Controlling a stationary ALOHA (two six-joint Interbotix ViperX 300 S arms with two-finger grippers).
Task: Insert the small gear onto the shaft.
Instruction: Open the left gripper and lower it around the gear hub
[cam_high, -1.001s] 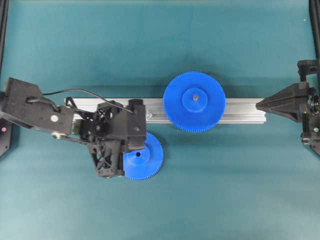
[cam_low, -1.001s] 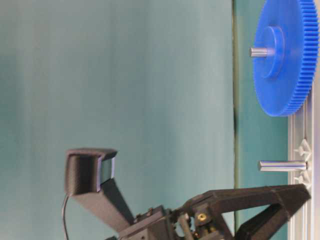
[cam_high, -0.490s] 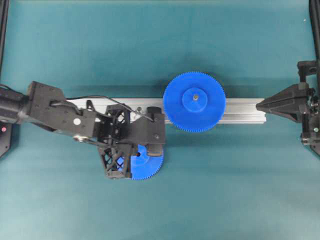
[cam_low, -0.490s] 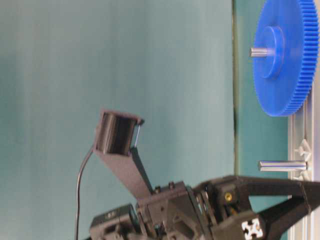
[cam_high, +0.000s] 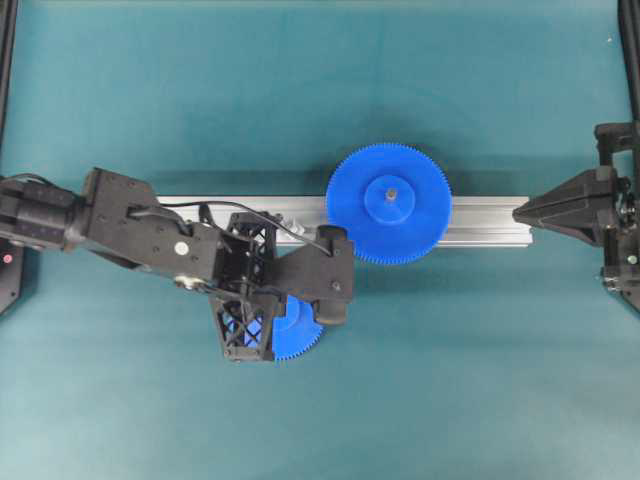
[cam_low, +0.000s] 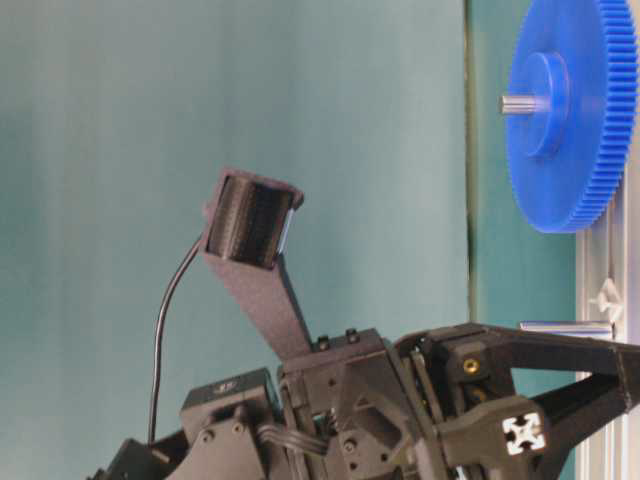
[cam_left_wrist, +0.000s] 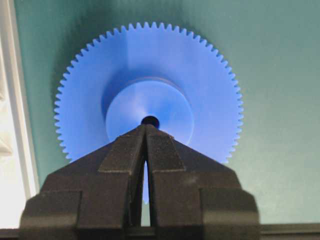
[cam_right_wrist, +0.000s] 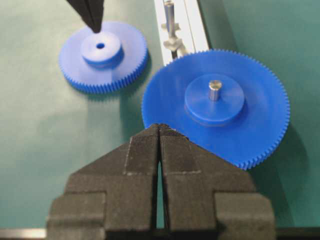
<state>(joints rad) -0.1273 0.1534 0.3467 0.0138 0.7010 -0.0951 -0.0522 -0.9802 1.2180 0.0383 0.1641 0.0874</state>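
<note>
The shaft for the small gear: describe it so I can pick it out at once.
Find the long ribbed aluminium rail across the teal table. Beside the wide blue toothed gear stands a short thin silver metal peg on a shiny bracket. Unlike the wide gear's pin, it carries nothing.

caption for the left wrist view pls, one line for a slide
Shut left gripper poised at the hub of the small gear, lying flat on the green table.

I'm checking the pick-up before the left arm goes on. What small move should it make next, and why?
Probably open the left gripper first. Its jaws are shut, with the tips poised at the hub of the small gear, beside the centre hole, and nothing is held. The gear lies flat on the mat, off the shaft on the rail. Shut jaws cannot grasp the hub.
</note>
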